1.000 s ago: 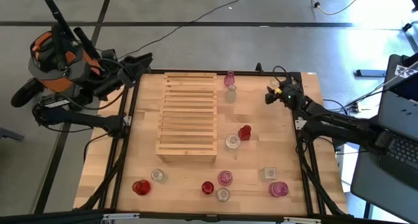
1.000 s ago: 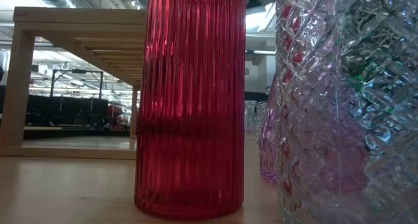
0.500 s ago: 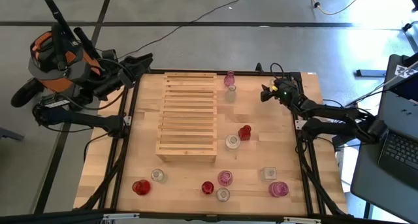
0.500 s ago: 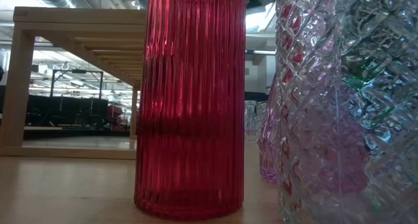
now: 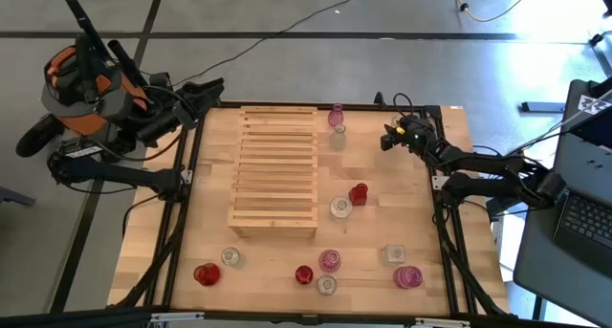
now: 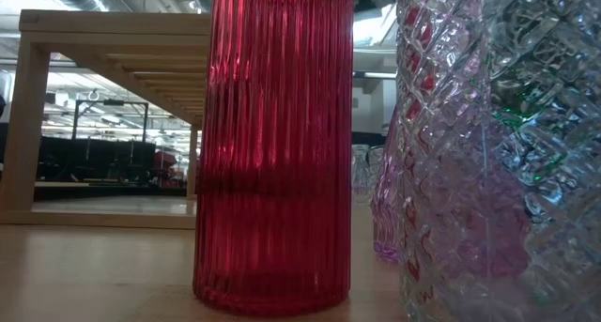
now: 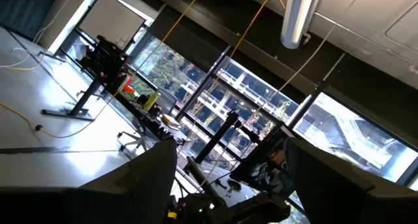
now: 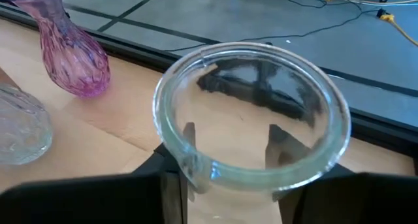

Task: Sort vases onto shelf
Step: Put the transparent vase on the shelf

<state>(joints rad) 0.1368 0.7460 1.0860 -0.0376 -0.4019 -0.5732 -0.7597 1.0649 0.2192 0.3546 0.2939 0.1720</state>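
Clear glass vase (image 8: 251, 116): wide round mouth, sits right between the right gripper's (image 5: 390, 139) fingers (image 8: 173, 185) at the table's far right corner; fingers flank it on both sides, can't tell if they're actually gripping.
Pink vase (image 5: 336, 116): upright at the far edge, near the shelf's far right corner, just left of the held-area vase; second clear one (image 5: 338, 137) right next to it.
Shelf (image 5: 276, 170): pale wood slats, centre-left of table (image 5: 392, 204), nothing on it.
Mid-table: red vase (image 5: 359, 194) touching or just beside a clear one (image 5: 339, 207), right of the shelf.
Near edge: row of red, pink and clear vases; ribbed red one (image 6: 272, 144) fills the low view, cut-glass clear one (image 6: 488, 153) beside it.
Left gripper (image 5: 206, 91): parked off the table's far left corner, pointed roughly level across the room, fingers apart, empty.
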